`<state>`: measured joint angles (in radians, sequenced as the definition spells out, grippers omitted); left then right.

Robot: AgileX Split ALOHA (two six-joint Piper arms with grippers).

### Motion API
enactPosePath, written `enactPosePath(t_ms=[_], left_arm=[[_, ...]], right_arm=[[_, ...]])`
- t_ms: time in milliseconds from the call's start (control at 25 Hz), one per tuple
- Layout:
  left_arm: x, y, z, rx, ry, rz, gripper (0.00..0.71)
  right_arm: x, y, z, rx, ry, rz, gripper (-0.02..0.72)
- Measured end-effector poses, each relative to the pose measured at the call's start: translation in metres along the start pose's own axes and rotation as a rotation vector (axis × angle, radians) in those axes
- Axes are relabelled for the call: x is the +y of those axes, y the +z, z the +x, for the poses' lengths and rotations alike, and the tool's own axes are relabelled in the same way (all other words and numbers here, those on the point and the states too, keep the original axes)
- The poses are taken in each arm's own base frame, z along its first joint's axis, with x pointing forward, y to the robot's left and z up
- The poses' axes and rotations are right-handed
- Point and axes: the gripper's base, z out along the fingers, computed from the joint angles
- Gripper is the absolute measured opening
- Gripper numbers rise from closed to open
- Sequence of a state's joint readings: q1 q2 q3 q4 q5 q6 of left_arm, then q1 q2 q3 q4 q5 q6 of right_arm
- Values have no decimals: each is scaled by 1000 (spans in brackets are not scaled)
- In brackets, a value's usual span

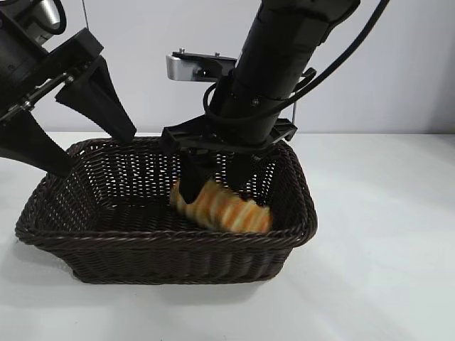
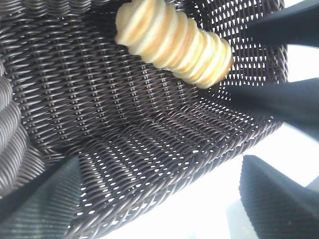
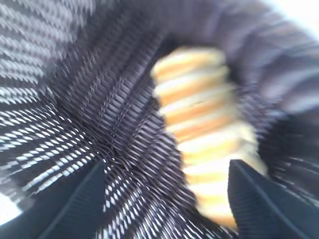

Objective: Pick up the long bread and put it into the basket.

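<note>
Wicker wall of the basket (image 1: pixel 178 256) is sitting closest to us, and the long bread (image 1: pixel 222 206) is lying inside it, toward the right end. It is looking soft and light, so a gentle squeeze across its middle would be best. Right above the bread, the right gripper (image 1: pixel 217 177) is hanging with its fingers spread wide on both sides, not squeezing. By the basket's left end, the left gripper (image 1: pixel 60 131) is waiting, wide open too.
</note>
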<state>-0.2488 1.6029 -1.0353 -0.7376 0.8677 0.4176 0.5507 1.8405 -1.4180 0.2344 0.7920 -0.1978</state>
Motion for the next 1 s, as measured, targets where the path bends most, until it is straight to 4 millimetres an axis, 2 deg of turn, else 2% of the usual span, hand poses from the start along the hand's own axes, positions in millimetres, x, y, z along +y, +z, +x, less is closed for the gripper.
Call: enactPosePath(t_ms=[200,360,520,720,1000], left_arm=[[0,0,0,0,0,0,624],[0,0,0,0,0,0,624],[0,0,0,0,1,0,624],[0,0,0,0,1,0,624],[0,0,0,0,1,0,624]], right_arm=[[-16,-45,2,-44,38,13,507],[-21,-70,7,-42,43,6,507],[-27,-73,11,-21,63,-36,507],[-22,-64,19,5,52,-111,507],[-22,-58,24,21,56,-121,507]])
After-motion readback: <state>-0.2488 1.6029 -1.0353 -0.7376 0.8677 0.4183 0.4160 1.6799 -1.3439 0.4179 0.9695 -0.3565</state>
